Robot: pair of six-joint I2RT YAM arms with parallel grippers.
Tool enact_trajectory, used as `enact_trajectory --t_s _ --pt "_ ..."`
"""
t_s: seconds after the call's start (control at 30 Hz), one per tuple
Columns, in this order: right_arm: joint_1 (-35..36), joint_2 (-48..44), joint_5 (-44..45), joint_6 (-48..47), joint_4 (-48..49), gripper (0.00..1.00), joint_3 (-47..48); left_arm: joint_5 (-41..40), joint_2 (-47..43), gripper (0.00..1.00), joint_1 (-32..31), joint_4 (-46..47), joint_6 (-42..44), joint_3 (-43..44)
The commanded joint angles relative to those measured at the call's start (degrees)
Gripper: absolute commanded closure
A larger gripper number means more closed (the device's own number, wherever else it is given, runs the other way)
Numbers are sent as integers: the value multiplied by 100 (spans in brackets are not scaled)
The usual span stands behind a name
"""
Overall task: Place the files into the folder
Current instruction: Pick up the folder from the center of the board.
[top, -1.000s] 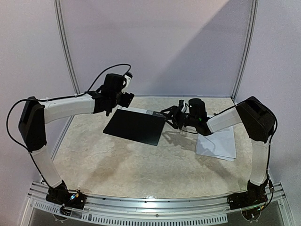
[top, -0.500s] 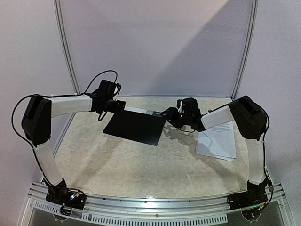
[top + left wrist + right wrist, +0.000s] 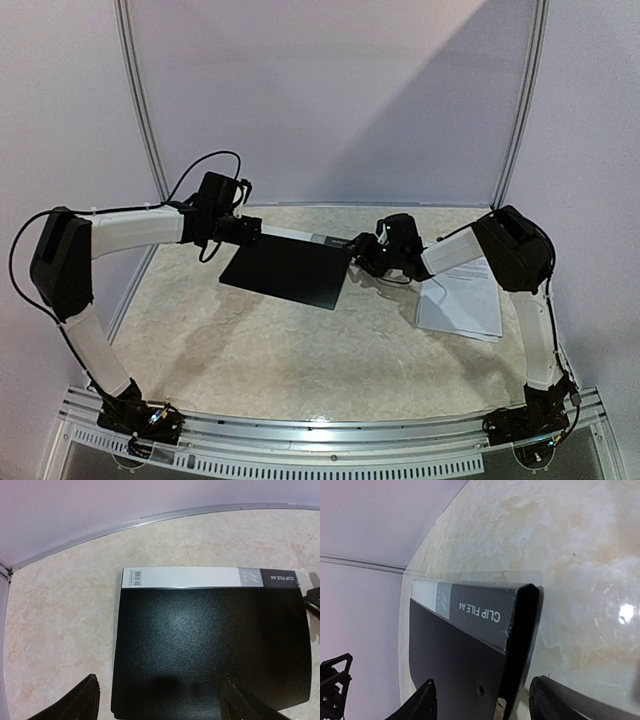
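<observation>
The black folder [image 3: 290, 268] lies shut and flat on the table, a white and grey label strip [image 3: 200, 577] along its far edge. My left gripper [image 3: 250, 232] hovers open over the folder's far left corner; in the left wrist view its fingers [image 3: 75, 707] straddle the folder [image 3: 210, 645] at its left edge. My right gripper [image 3: 360, 248] is open at the folder's far right corner. In the right wrist view the folder's thick edge [image 3: 520, 645] stands between the fingertips [image 3: 417, 705], apart from both. The files [image 3: 462, 300], white printed sheets, lie on the table to the right.
A curved metal rail [image 3: 400, 205] and the purple wall close off the back of the marbled tabletop [image 3: 300, 350]. The right forearm reaches over the files' left part. The arm bases sit on the near frame [image 3: 330, 440].
The left gripper has drawn back leftward and lower, to the folder's far left corner. The right gripper has come down at the folder's right corner. The folder and files have not moved.
</observation>
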Motion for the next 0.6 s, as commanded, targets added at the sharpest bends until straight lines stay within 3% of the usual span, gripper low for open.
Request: enact_trajectory --t_s 0.0,0.4,0.57 --pt "-69 426 -283 305 174 40 406 158 -493 17 15 -41 -77 -237" --pt "-111 944 -655 866 827 55 672 151 -660 18 13 -94 -13 -329" --pt "-114 961 -650 832 770 54 759 155 -684 18 15 -93 10 -377"
